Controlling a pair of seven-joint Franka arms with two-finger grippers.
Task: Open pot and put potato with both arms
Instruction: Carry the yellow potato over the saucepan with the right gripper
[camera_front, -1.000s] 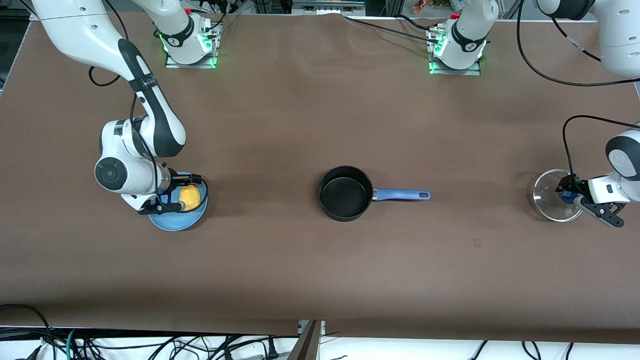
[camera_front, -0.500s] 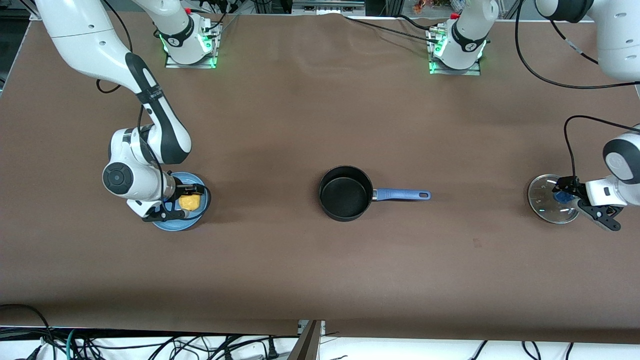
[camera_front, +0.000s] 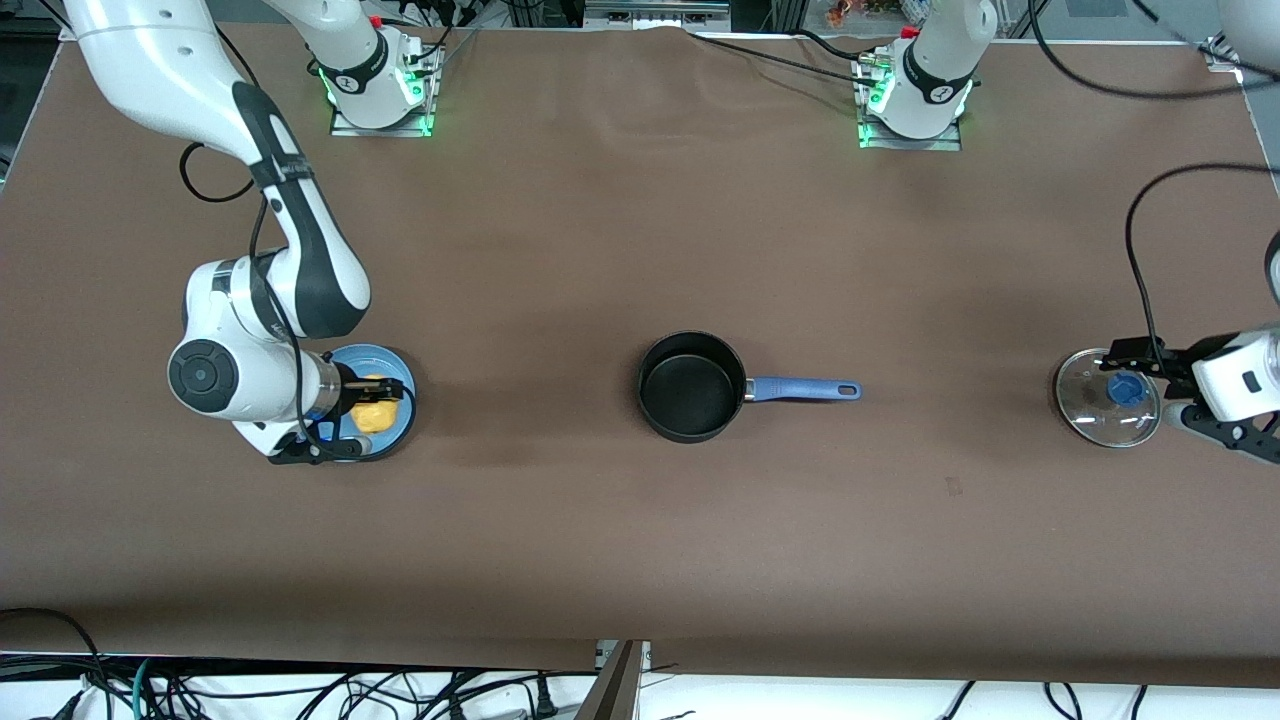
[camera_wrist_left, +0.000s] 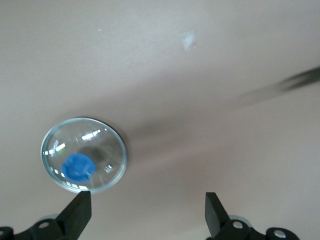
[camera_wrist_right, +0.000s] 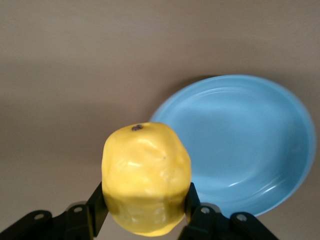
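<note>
- Yellow potato (camera_wrist_right: 146, 179) clamped in right gripper (camera_front: 345, 417), lifted over blue plate (camera_wrist_right: 260, 145).
- Left gripper (camera_wrist_left: 145, 212) spread wide, empty, beside glass lid (camera_wrist_left: 84, 154).
- No legible writing.
- Pot (camera_front: 692, 386) uncovered, mid-table.

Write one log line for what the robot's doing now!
right gripper: holds potato above plate | left gripper: open by lid | pot: open, empty

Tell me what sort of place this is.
Likely a robot lab bench, not a kitchen: two bolted-down arms, a brown-covered table, loose cables along its edge, and only a pot, lid, plate and potato.
</note>
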